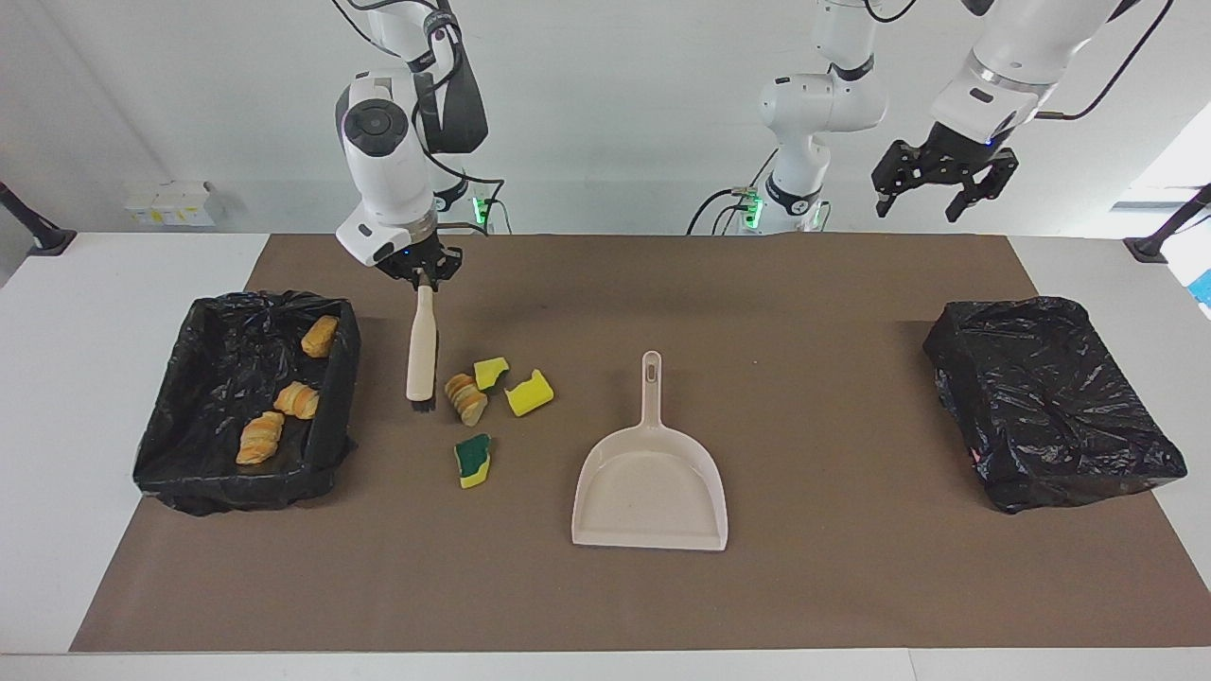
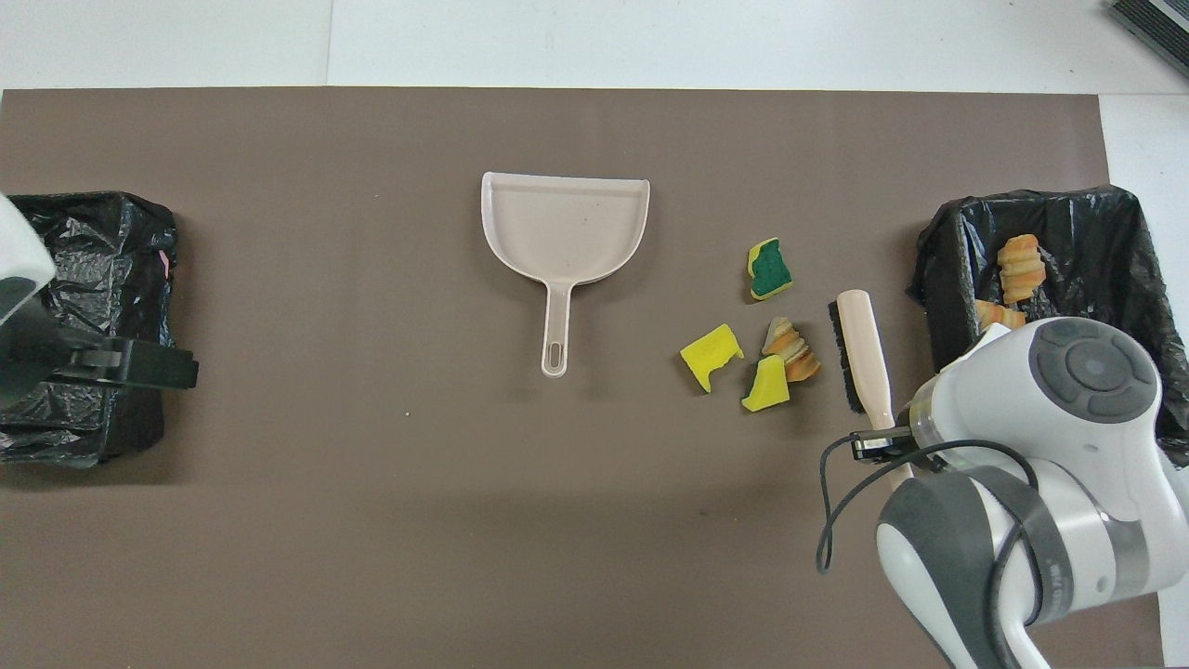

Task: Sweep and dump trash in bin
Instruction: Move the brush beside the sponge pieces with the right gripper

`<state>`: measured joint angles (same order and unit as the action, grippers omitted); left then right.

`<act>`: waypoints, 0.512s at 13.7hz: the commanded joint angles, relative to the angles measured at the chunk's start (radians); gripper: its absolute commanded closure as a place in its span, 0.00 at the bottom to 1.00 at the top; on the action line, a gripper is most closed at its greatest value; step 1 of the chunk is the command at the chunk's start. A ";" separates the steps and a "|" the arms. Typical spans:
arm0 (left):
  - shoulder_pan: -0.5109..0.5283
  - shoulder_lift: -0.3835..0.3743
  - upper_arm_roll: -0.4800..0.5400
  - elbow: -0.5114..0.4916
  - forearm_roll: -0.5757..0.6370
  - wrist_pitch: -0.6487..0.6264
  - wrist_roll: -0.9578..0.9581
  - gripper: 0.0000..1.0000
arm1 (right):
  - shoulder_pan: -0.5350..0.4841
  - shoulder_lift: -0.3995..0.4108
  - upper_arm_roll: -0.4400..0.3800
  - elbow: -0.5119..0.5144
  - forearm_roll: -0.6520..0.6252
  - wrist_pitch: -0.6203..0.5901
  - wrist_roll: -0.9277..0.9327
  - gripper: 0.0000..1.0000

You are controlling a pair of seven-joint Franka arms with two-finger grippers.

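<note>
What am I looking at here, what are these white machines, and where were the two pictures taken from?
These are two robot arms at a table with a brown mat. One picture looks at them from across the table; the other looks down from above their own end.

The right gripper is shut on the handle of a small brush, whose bristles hang above the mat beside a little pile of trash: a bread piece, two yellow sponge chunks and a green-faced sponge chunk. A beige dustpan lies empty mid-table.

At the right arm's end is a bin lined with a black bag, holding three bread pieces. A second black-bagged bin sits at the left arm's end. The left gripper is moving, open and raised over that end.
</note>
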<state>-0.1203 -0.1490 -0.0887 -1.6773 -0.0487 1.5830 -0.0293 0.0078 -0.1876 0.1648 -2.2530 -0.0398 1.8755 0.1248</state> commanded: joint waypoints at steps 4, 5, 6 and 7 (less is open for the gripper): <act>-0.228 0.189 0.003 -0.009 -0.026 0.360 -0.191 0.00 | -0.025 0.011 0.013 -0.033 0.023 0.033 -0.131 1.00; -0.251 0.225 0.003 0.001 -0.040 0.411 -0.227 0.00 | -0.025 0.014 0.013 -0.033 0.023 0.036 -0.131 1.00; -0.281 0.289 0.003 0.017 -0.045 0.442 -0.283 0.00 | -0.025 0.016 0.013 -0.033 0.023 0.039 -0.129 1.00; -0.318 0.351 0.003 0.043 -0.043 0.481 -0.355 0.00 | -0.031 0.020 0.013 -0.031 0.023 0.051 -0.131 1.00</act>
<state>-0.3771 0.0924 -0.1038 -1.6989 -0.0778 2.0110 -0.2866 0.0045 -0.1670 0.1654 -2.2769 -0.0397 1.8930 0.0327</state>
